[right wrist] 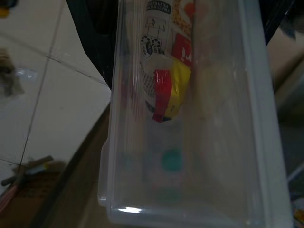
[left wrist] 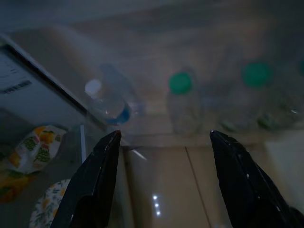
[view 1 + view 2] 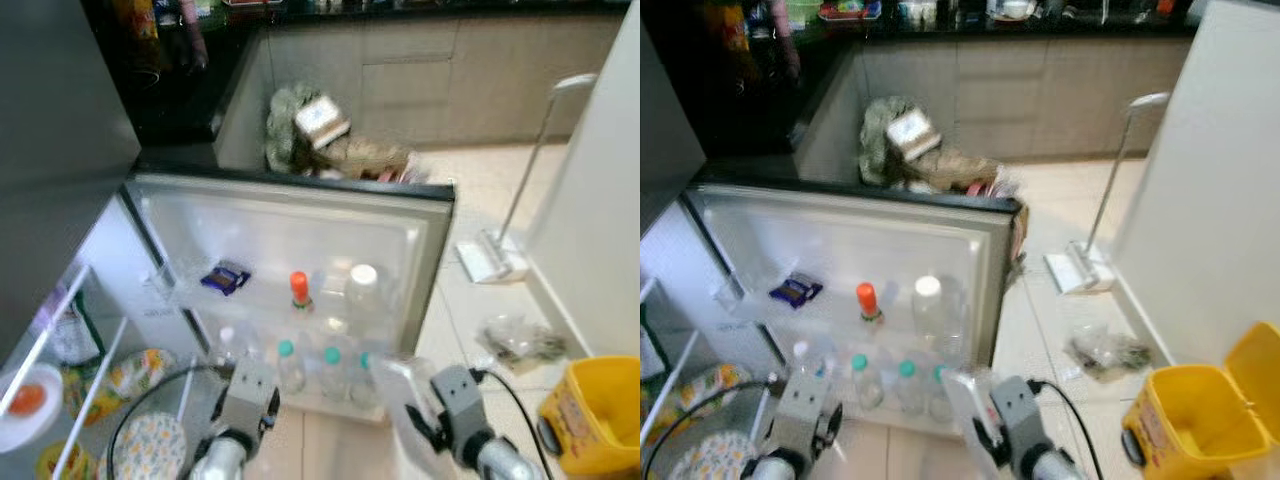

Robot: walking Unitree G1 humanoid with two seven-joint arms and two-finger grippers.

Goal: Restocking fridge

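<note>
The fridge door stands open before me. Its lower shelf holds several clear bottles with green caps; higher up are an orange-capped bottle, a white-capped jar and a blue packet. My left gripper is open and empty, low in front of the green-capped bottles. My right gripper is low, at the door's right end, shut on a clear plastic box with a red and yellow packet inside.
The fridge's inner shelves at the left carry a plate, packets and a round flower-patterned item. A yellow bin stands at the right, with a mop and a plastic bag on the tiled floor. Bags are piled behind the door.
</note>
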